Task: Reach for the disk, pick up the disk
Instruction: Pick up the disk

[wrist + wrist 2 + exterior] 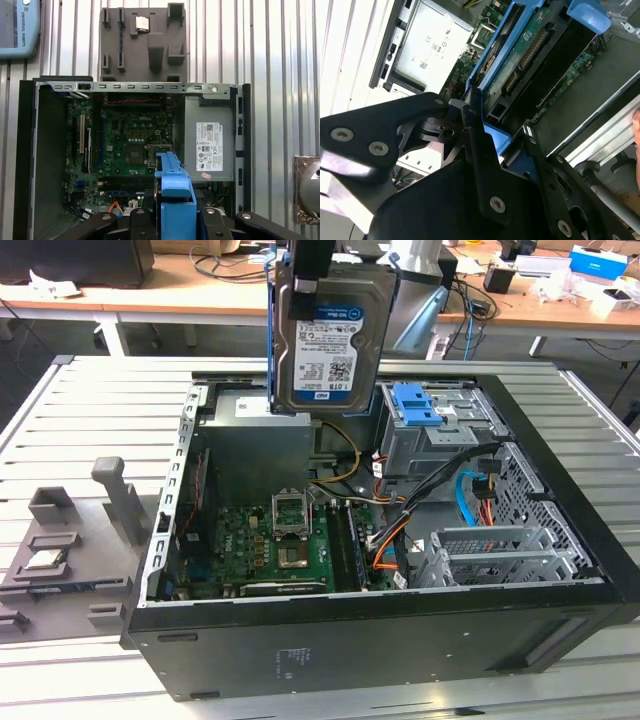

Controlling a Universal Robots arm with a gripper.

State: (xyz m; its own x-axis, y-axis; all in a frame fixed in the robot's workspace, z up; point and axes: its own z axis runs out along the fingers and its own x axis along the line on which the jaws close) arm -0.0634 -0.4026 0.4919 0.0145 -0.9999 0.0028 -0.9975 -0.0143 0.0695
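A: Are the jaws shut?
B: Yes. The gripper [312,275] pinches the hard drive [330,335] tight, up in the air over the far edge of the computer case [400,640].
A: What could go wrong?
B: It might slip and bang the motherboard [260,540].

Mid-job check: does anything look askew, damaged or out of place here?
Nothing stands out. The silver metal hard drive with a blue side bracket hangs upright, held by the gripper above the open black computer case; no damage or spill shows.
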